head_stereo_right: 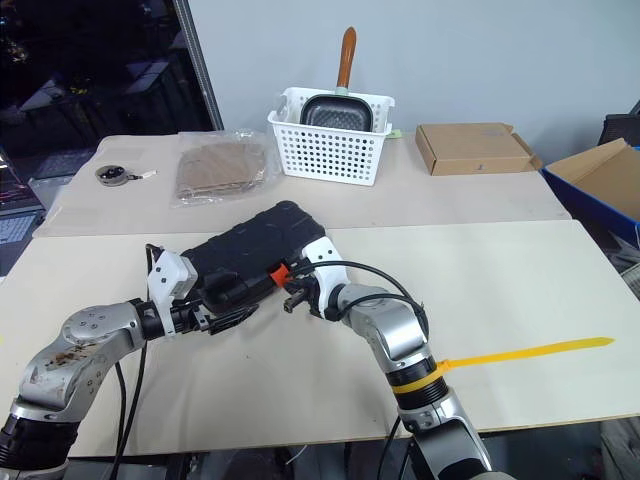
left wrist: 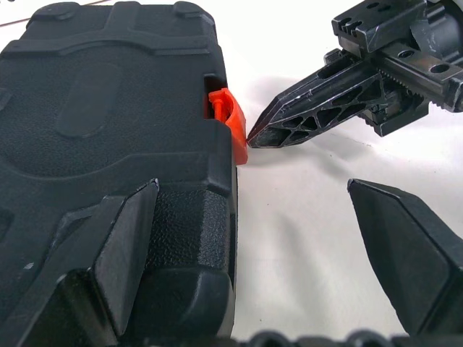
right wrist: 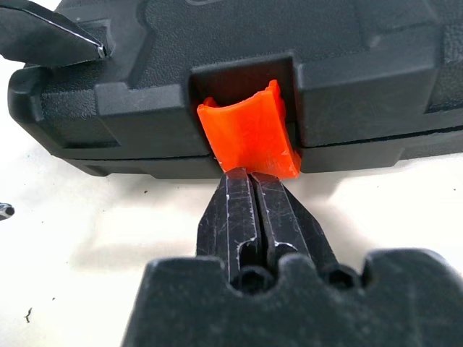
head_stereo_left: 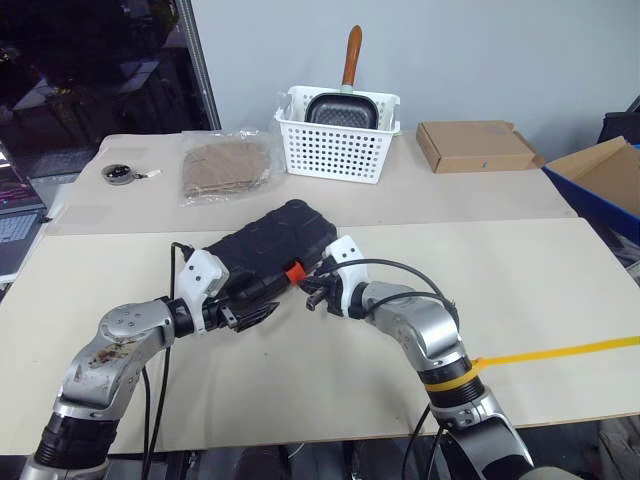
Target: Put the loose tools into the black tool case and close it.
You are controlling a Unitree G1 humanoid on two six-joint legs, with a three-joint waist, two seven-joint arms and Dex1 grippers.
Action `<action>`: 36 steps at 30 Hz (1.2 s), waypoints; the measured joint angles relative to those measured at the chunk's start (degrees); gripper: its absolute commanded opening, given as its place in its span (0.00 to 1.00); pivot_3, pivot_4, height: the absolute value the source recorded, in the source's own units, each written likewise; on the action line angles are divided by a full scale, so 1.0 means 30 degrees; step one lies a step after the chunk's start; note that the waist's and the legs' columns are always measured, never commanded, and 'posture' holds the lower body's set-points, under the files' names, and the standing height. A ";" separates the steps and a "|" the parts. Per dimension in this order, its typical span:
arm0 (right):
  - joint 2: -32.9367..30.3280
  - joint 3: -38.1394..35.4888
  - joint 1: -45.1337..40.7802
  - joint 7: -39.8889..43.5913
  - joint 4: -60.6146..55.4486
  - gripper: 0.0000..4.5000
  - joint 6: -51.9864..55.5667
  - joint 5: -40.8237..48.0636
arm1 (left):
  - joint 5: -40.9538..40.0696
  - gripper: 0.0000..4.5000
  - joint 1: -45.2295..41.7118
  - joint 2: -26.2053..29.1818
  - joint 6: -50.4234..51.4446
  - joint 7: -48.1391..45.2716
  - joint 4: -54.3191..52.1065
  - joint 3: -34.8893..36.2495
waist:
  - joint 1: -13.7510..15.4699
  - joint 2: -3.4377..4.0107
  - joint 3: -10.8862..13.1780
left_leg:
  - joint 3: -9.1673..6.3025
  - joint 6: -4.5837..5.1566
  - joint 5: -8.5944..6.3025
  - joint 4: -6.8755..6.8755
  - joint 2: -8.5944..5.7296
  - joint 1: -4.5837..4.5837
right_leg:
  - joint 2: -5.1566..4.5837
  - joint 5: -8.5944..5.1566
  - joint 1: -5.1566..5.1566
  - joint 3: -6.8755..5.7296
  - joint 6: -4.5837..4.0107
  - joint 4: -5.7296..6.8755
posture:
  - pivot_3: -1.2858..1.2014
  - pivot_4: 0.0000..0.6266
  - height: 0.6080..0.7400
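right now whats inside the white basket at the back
A dark square pan stands in the white basket, its wooden handle sticking up above the rim. The basket wall hides whatever lies below the pan.

Pale grey wall (head_stereo_left: 480,50), beige tables (head_stereo_left: 560,280) (two, abutting), dark window (head_stereo_left: 90,60)

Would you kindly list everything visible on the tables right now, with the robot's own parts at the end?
black tool case: one, black, lid down, on the near table
orange latch: one, orange, on the case's front edge
white basket: one, white, far table, holding a dark pan with a wooden handle
plastic bag: one, clear with brown contents, left of the basket
round metal item: one, far table's left end
cardboard box: one, brown, right of the basket
left gripper: open, straddling the case's corner
right gripper: shut, tips at the latch
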 measured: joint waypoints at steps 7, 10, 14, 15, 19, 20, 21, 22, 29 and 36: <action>-0.0515 -0.0869 0.0582 0.1627 -0.1301 0.01 -0.1159 0.1165 | 0.0005 1.00 0.0005 -0.0092 -0.0016 -0.0005 -0.0018 0.0001 | 0.0030 0.0000 0.0000 | 0.0001 0.0014 -0.0010 -0.0001 -0.0001 -0.0019 | -0.0004 -0.0002 0.0001 -0.0006 0.0005 -0.0038 | 0.52 0.24 1.00; 0.0231 -0.0973 0.0600 0.1545 -0.1063 0.01 -0.2207 0.1247 | 0.0087 1.00 0.0006 -0.0107 -0.0016 0.0030 -0.0014 0.0003 | 0.0022 0.0000 0.0000 | -0.0002 0.0013 -0.0009 -0.0001 0.0005 -0.0011 | 0.0002 -0.0002 0.0000 -0.0008 0.0003 -0.0022 | 0.52 0.24 1.00; 0.1091 -0.0622 0.0538 0.0903 0.0731 0.01 -0.4288 0.0312 | 0.0086 1.00 0.0011 -0.0145 -0.0019 0.0025 -0.0015 0.0002 | 0.0029 0.0000 0.0000 | 0.0006 0.0012 -0.0008 -0.0001 0.0001 -0.0007 | -0.0007 -0.0002 0.0007 -0.0005 0.0004 -0.0028 | 0.52 0.24 1.00; 0.1213 -0.0590 0.0538 0.0797 0.1251 0.01 -0.4915 0.0091 | 0.0085 1.00 0.0023 -0.0151 -0.0020 0.0025 -0.0014 0.0003 | 0.0031 0.0001 0.0000 | 0.0009 0.0012 -0.0008 -0.0001 -0.0002 -0.0010 | -0.0011 -0.0001 0.0006 -0.0004 0.0004 -0.0031 | 0.52 0.24 1.00; 0.1557 -0.0515 0.0158 0.0383 0.2345 0.01 -0.6394 -0.0680 | 0.0092 1.00 0.0028 -0.0165 -0.0003 0.0069 -0.0014 0.0003 | 0.0025 0.0002 -0.0002 | 0.0011 0.0008 -0.0006 -0.0002 -0.0001 0.0005 | -0.0012 -0.0001 0.0013 0.0001 0.0004 -0.0017 | 0.52 0.24 1.00; 0.1563 -0.0508 0.0121 0.0336 0.2542 0.01 -0.6688 -0.0854 | 0.0092 1.00 0.0038 -0.0181 -0.0004 0.0089 -0.0015 0.0003 | 0.0031 0.0003 -0.0002 | 0.0008 0.0006 -0.0005 -0.0002 0.0000 0.0007 | -0.0010 -0.0001 0.0015 -0.0002 0.0003 -0.0017 | 0.52 0.24 1.00; 0.1563 -0.0492 0.0127 0.0330 0.2699 0.01 -0.6974 -0.0981 | 0.0093 1.00 0.0054 -0.0195 -0.0002 0.0122 -0.0016 0.0005 | 0.0029 0.0004 -0.0003 | 0.0007 0.0006 -0.0005 -0.0002 0.0002 0.0014 | -0.0010 -0.0001 0.0021 -0.0003 0.0002 -0.0015 | 0.52 0.24 1.00; 0.1565 -0.0476 0.0147 0.0329 0.2768 0.01 -0.7116 -0.1035 | 0.0093 1.00 0.0055 -0.0197 0.0005 0.0152 -0.0017 0.0006 | 0.0022 0.0007 -0.0004 | 0.0006 0.0006 -0.0005 -0.0002 0.0003 0.0017 | -0.0011 -0.0001 0.0021 -0.0001 0.0002 -0.0011 | 0.52 0.24 1.00; 0.1612 -0.0307 0.0379 0.0332 0.3091 0.01 -0.7816 -0.1409 | 0.0089 1.00 0.0114 -0.0296 0.0063 0.0350 -0.0032 0.0001 | -0.0002 0.0008 -0.0009 | 0.0006 0.0002 -0.0003 -0.0001 0.0006 0.0070 | -0.0015 0.0000 0.0083 0.0002 0.0002 -0.0009 | 0.52 0.24 1.00; 0.1956 -0.0273 0.0556 -0.0013 0.3472 0.01 -0.7933 -0.1529 | 0.0102 1.00 0.0120 -0.0297 0.0171 0.0461 -0.0039 -0.0012 | -0.0030 0.0008 -0.0009 | 0.0010 -0.0002 -0.0007 -0.0014 0.0029 0.0218 | -0.0023 -0.0002 0.0221 0.0015 0.0000 -0.0024 | 0.52 0.24 1.00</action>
